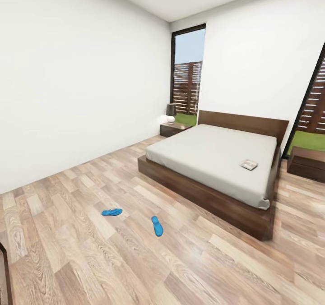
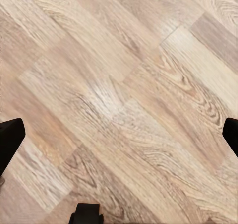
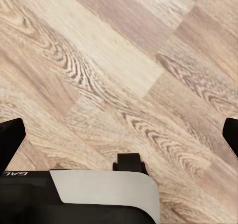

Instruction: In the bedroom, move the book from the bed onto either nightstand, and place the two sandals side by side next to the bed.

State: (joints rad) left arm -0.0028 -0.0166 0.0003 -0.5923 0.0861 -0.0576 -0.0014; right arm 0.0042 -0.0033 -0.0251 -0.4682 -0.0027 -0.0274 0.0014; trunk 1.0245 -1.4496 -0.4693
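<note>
Two blue sandals (image 1: 112,212) (image 1: 157,226) are lying apart on the near floor, the book (image 1: 248,164) is sitting on the bed's (image 1: 212,154) right side, and both pincers (image 2: 119,134) (image 3: 119,134) are hanging apart, so rolling closer is probably coming next.

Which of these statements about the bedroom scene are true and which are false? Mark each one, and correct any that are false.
1. The book lies on the bed. True.
2. The two sandals sit side by side, touching the bed frame. False: one sandal and the other sandal lie apart on the floor, pointing in different directions and clear of the bed.
3. A lamp stands on the nightstand in the corner by the window. True.
4. The left gripper holds a sandal. False: the left gripper is open over bare floor, its fingers spread wide.
5. The bed has a headboard. True.
</note>
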